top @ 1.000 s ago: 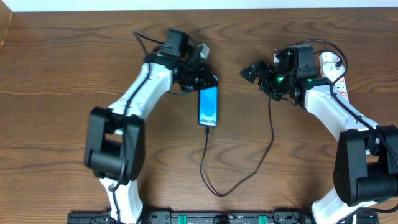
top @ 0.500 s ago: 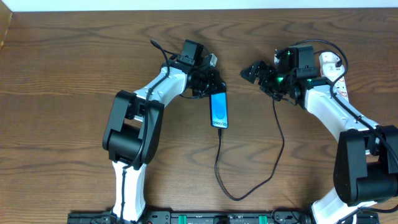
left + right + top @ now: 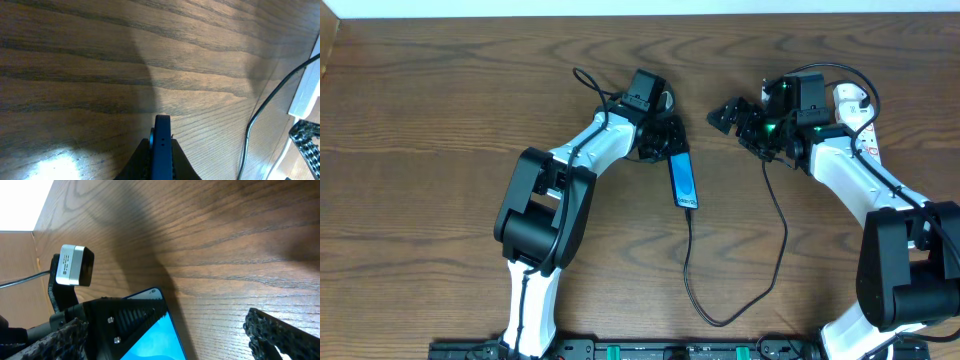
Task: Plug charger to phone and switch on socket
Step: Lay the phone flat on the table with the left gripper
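Phone [image 3: 684,180] sits mid-table between the two arms, blue screen lit, long axis running roughly away from the robot. Its far end is pinched in the left gripper [image 3: 670,148], jaws closed on it. The left wrist view shows the phone edge-on between the dark fingers [image 3: 141,159], so it is tilted on its side edge, not flat. The right wrist view catches the blue screen facing that camera.

Charger [image 3: 782,240] has its connector tip at the phone's near end and looks plugged in. The black cable drops toward the robot, loops near the table's front edge, then climbs to just under the right arm's wrist, where its end is hidden.

Right gripper [image 3: 728,118] hovers just beside the phone's far end, apart from it, jaws spread wide and holding nothing. One textured finger [image 3: 285,332] shows at the frame's lower right.

A white block [image 3: 309,85] cuts in at the right edge of the left wrist view, with the cable beside it; cannot tell if it is the socket.

Wood table [image 3: 420,150] lies under everything.
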`<control>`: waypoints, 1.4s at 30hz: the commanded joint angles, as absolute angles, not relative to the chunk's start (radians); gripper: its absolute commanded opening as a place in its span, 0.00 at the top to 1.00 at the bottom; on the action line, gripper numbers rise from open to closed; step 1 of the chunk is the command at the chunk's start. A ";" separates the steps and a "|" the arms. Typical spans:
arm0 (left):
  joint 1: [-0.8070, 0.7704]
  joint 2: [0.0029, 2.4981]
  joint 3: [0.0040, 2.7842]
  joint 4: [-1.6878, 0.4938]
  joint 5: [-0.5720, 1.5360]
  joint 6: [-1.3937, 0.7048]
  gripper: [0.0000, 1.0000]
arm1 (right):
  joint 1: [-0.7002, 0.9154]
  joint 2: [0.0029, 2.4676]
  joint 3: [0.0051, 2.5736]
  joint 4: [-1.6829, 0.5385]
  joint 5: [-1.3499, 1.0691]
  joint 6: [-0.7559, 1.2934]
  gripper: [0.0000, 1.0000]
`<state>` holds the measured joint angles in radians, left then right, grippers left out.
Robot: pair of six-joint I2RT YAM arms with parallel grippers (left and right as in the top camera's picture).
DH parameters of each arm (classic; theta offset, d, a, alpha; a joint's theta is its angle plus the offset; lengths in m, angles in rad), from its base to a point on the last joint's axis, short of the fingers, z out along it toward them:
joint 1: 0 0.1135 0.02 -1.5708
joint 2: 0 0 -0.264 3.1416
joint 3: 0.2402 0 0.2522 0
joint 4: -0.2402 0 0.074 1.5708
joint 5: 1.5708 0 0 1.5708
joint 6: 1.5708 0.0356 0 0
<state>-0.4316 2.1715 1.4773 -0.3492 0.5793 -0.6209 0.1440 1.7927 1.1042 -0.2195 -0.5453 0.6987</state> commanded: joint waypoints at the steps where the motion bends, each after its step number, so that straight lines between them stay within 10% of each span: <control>1: -0.427 2.177 1.486 -0.346 0.571 -0.645 0.93 | 0.136 1.769 1.111 -0.221 -0.540 0.682 0.01; 42: -0.444 2.184 1.483 -0.373 0.507 -0.630 0.92 | 0.136 1.769 1.111 -0.221 -0.540 0.679 0.01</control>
